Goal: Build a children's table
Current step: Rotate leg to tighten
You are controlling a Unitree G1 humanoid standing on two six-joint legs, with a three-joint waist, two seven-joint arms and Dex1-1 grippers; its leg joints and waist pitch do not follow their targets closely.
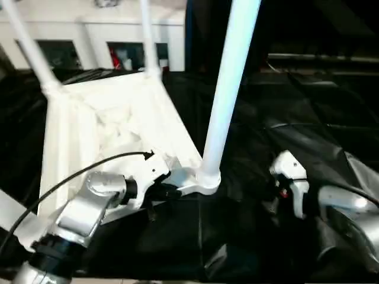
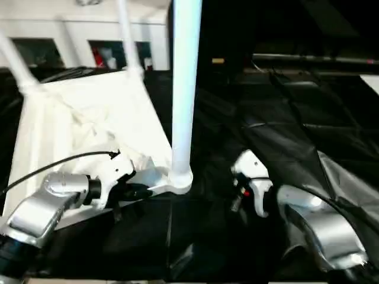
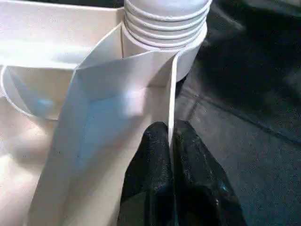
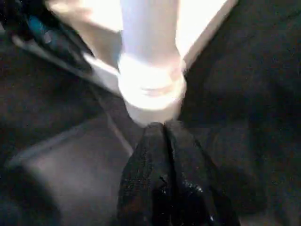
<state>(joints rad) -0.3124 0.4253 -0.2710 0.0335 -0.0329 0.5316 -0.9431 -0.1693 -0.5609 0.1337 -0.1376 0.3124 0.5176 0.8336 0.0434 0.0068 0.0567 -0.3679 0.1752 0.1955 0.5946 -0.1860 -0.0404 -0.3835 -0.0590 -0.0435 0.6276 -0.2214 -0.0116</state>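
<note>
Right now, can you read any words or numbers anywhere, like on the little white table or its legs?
None: no words, numbers or signs can be read.
The white table top is plain.
The near leg is plain.
The black cover bears no print.
The red things behind are too blurred to read.

My robot's two forearms are silver metal cylinders with black joints. Each wrist is a white plastic housing; the right wrist (image 1: pixel 291 177) bears a small red mark. A thin black cable (image 1: pixel 77 174) loops along the left forearm (image 1: pixel 89 207). The gripper fingers (image 3: pixel 155 160) are glossy black.
</note>
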